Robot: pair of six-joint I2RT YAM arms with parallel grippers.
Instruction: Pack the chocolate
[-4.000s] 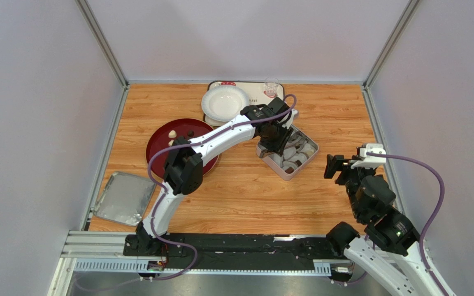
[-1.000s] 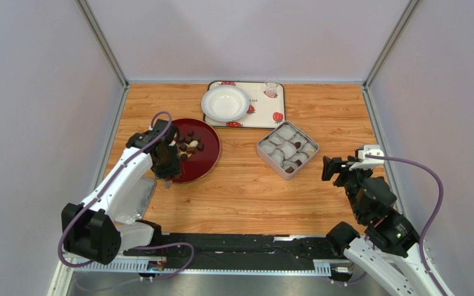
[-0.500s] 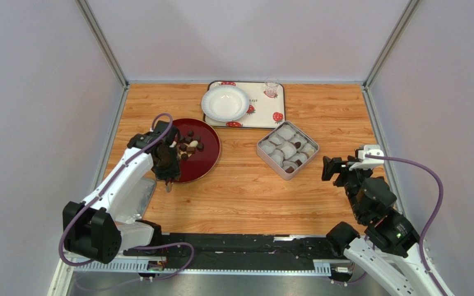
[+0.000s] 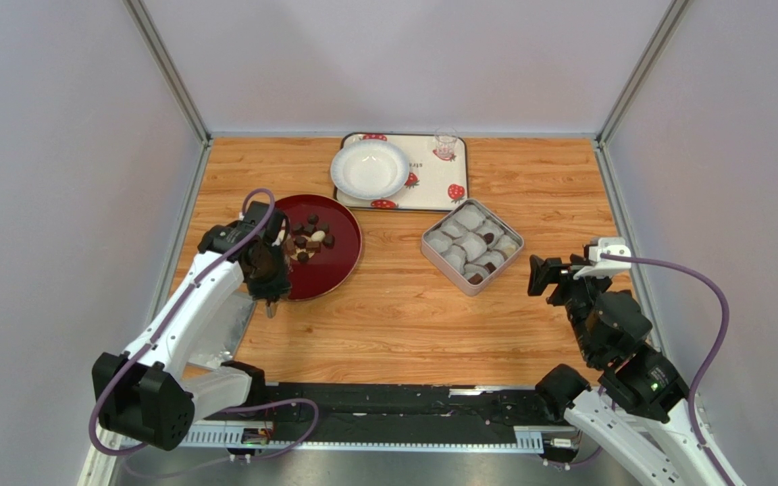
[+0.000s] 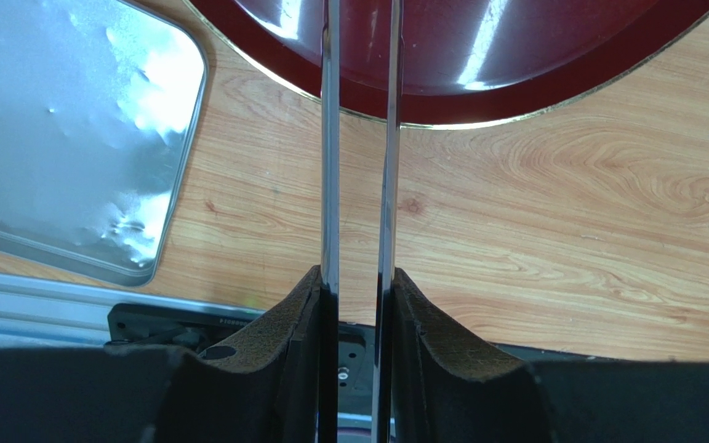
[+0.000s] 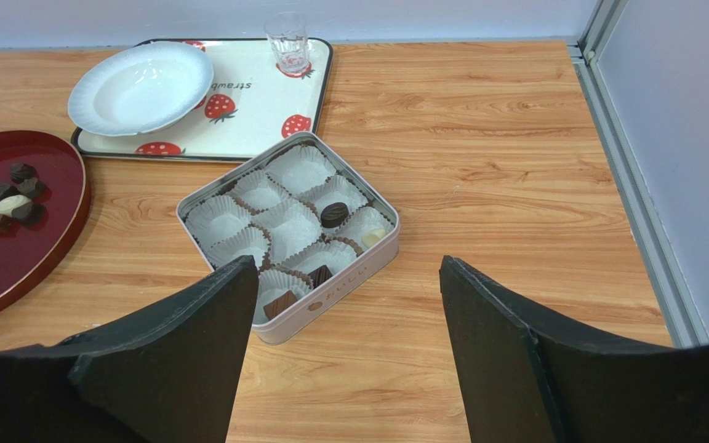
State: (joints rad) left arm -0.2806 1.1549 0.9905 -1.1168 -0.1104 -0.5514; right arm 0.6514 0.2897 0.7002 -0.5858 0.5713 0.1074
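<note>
**Top external view.** Wooden table [image 4: 403,324]. At 9 o'clock from its centre lies a red plate [image 4: 340,268] carrying the loose chocolate [image 4: 310,239], dark and cream pieces clustered in its far half. The left claw [image 4: 267,278] hangs over the plate's 8 o'clock rim, and its opening cannot be read from above. At 12 o'clock is a strawberry-print tray [image 4: 434,187] bearing a white bowl [image 4: 370,168] and a small glass [image 4: 446,145]. At 3 o'clock, near the centre, is a square tin [image 4: 448,269] lined with paper cups [image 4: 469,218]. The right claw [image 4: 542,274] is raised near the table's right edge at 4 o'clock, well apart from the tin.

**Left wrist view.** Two long, thin fingers [image 5: 329,185] run parallel with a slim gap towards 12 o'clock, crossing the plate's near rim. The visible gap holds nothing. The tips pass beyond the frame, so whether they grip a piece cannot be told. A metal lid [image 5: 53,138] lies at 10 o'clock, just beside the plate.

**Right wrist view.** The right claw's jaws stand wide apart and empty, with the tin between them in the distance. Three dark pieces and one cream piece sit in cups along the tin's 3-to-6 o'clock side. More pieces lie on the plate at 9 o'clock.
</note>
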